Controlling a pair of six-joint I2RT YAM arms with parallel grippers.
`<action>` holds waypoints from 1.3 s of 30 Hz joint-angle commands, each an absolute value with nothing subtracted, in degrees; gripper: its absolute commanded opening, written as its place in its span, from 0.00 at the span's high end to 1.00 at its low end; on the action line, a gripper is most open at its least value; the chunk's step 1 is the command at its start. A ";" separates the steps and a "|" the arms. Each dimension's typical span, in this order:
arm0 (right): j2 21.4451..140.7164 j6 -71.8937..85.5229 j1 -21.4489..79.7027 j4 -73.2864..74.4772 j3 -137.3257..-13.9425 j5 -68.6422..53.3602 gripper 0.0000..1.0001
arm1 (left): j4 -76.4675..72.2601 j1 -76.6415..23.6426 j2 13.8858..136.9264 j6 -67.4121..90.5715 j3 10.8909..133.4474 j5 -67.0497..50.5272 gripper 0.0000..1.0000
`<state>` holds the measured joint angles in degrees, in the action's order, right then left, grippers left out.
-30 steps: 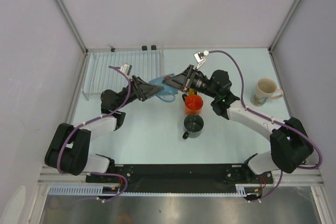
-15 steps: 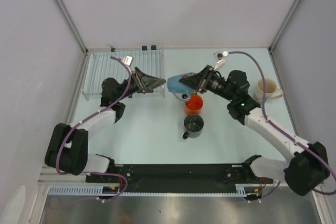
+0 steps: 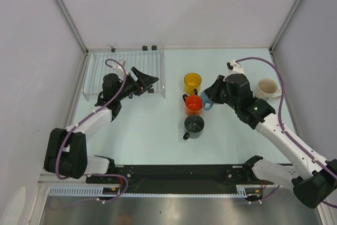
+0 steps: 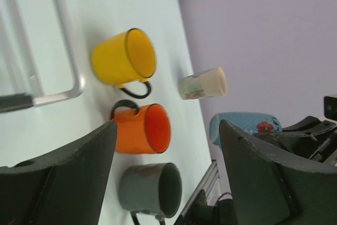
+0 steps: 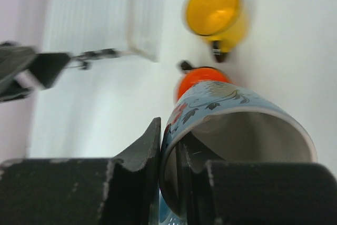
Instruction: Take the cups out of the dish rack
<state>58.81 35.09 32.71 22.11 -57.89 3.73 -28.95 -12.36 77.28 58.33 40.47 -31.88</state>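
The right tool [image 5: 169, 143] pinches the light blue mug [image 5: 226, 106] by its thin rim, rigid and probably slick; the left tool [image 4: 167, 130] gapes empty.

Blue mug [image 3: 206, 100] now farther right.

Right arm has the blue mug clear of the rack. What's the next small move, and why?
Probably lower the blue mug onto bare table between the orange mug and the cream mug, then let go. The right gripper is shut on its rim, holding it tipped sideways beside the orange mug, and the rack looks empty.
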 commanded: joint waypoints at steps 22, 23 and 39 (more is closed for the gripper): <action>85.24 37.44 18.10 24.17 -66.18 20.57 1.00 | -13.89 -13.18 73.39 55.11 38.58 -24.26 0.20; 86.38 37.62 18.02 24.17 -66.53 20.48 1.00 | -14.15 -13.53 73.39 55.28 38.32 -24.08 0.20; 101.86 37.88 17.40 32.34 -76.46 23.29 1.00 | -11.08 -14.50 74.79 55.46 39.46 -22.06 0.21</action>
